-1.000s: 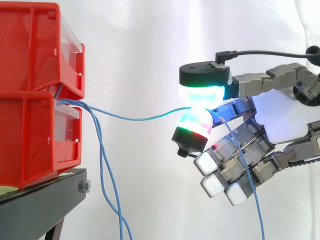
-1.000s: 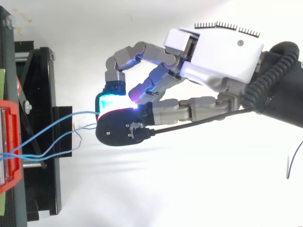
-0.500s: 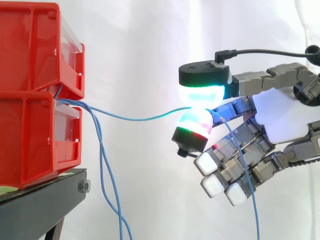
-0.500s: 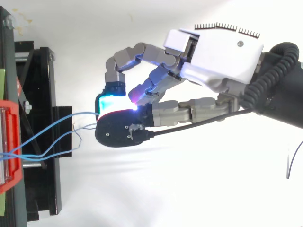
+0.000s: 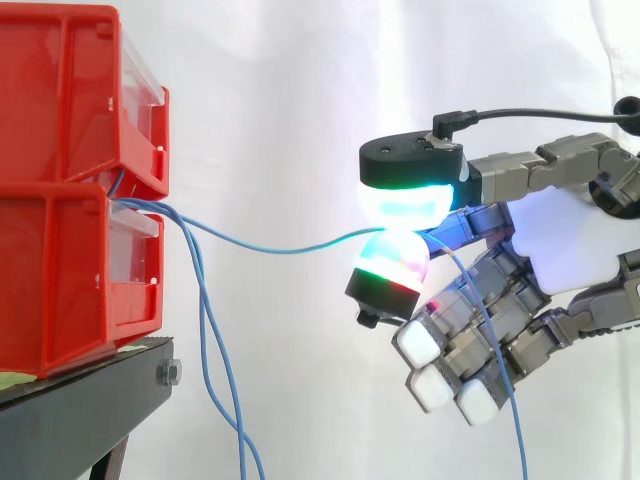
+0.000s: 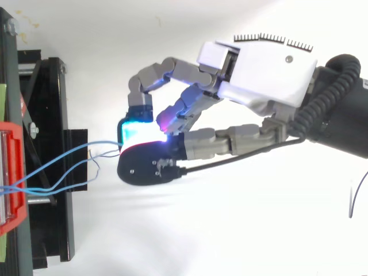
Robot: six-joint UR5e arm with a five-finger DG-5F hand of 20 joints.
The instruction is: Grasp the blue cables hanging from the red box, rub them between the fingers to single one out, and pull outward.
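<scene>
Side view: two red bins (image 5: pixel 70 190) are stacked one on the other on a black stand (image 5: pixel 90 395) at the left, in front of a white curtain (image 5: pixel 280 90). The robot hand (image 5: pixel 565 235) reaches in from the right and stops well apart from the bins.

Two of its fingertips (image 5: pixel 405 205) are pressed together, one above the other. The upper pad glows cyan and white; the lower one glows green, red and white. They pinch a single blue cable (image 5: pixel 280 250). This cable leaves the gap between the upper and lower bin and sags slightly as it crosses open air to the pinch. Behind the pinch it drops down past the other fingers to the lower edge. The other fingers are curled under the palm, their white pads bunched low and close together.

The other blue strands (image 5: pixel 203 320) hang free from the same gap, looping down beside the stand.

Top view: the hand (image 6: pixel 259 69) comes in from the right. The pinched blue cable (image 6: pixel 103 142) runs from the bin's front at the left edge to the glowing pads. Only one strand appears to sit between them, though the pads hide the exact contact. Two more strands lie over the stand (image 6: pixel 49 86).
</scene>
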